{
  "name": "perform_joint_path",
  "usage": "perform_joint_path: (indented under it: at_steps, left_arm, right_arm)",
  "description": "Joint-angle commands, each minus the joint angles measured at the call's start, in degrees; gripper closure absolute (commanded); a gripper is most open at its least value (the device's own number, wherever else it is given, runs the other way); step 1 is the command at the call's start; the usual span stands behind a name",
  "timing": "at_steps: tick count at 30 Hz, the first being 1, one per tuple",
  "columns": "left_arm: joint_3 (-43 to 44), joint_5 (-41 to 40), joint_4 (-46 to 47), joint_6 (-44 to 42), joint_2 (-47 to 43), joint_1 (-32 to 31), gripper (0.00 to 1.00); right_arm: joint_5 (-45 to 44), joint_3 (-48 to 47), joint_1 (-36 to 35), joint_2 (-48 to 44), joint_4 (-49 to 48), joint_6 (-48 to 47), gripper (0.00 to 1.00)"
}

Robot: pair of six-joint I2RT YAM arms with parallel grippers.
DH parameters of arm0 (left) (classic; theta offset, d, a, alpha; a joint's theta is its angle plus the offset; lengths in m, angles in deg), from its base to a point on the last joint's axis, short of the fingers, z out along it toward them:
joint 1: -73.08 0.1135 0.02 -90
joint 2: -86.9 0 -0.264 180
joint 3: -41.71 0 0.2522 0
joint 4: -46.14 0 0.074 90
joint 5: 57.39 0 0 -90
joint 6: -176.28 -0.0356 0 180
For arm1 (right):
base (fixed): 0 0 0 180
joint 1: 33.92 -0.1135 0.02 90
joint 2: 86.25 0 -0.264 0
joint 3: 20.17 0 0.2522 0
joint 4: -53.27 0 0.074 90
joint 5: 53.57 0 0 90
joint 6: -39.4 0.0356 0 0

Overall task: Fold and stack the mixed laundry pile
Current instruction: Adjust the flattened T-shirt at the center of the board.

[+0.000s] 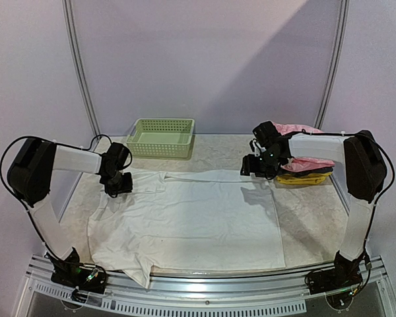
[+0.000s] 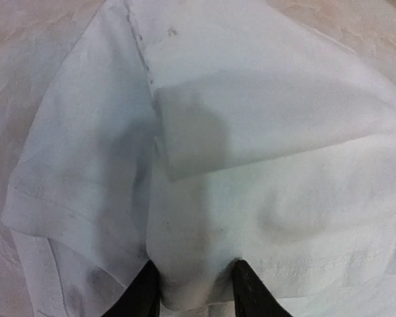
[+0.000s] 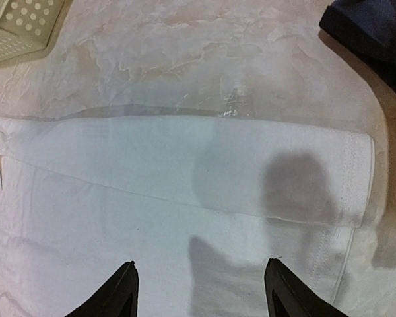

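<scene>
— Where is the white garment (image 1: 198,218)?
— Spread across the middle of the bench (image 1: 310,224).
— And the tools?
— The left tool (image 2: 195,281) is closing on cloth at its far-left edge. The right tool (image 3: 201,281) hangs open over its far-right corner.

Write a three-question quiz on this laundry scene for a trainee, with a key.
1. True or false: the white garment lies inside the green basket.
2. Which gripper is closing on white cloth? A. left B. right C. both
3. Fill in: the stack of coloured clothes lies on the ___ arm's side.

Key
1. False: it is spread flat in front of the basket.
2. A: the left gripper is closing on a bunch of the cloth, while the right gripper is open above it.
3. right
</scene>
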Motion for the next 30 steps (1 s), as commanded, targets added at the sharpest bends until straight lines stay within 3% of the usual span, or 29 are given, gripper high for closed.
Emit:
perform_joint_path:
  at_steps: [1, 7, 17, 28, 30]
  left_arm:
    - [1.0, -1.4, 0.4, 0.2, 0.7, -1.8, 0.71]
    - [2.7, -3.2, 0.1, -0.1, -0.2, -3.3, 1.0]
    - [4.9, -6.2, -1.2, -0.5, -4.5, -3.8, 1.0]
    - [13.8, -7.1, -6.2, -1.8, -3.2, -3.6, 1.0]
    - [14.2, -6.9, -6.8, -1.7, -2.8, -3.6, 0.9]
  right_arm:
    - [0.3, 0.5, 0.1, 1.4, -0.2, -0.8, 0.34]
    - [0.3, 0.6, 0.2, 1.4, -0.3, -0.8, 0.34]
    - [0.4, 0.3, 0.1, 1.3, -0.3, -0.9, 0.35]
    - [1.8, 0.6, -0.5, 0.5, -0.8, -1.7, 0.36]
    - [1.9, 0.6, -0.6, 0.5, -0.8, -2.0, 0.36]
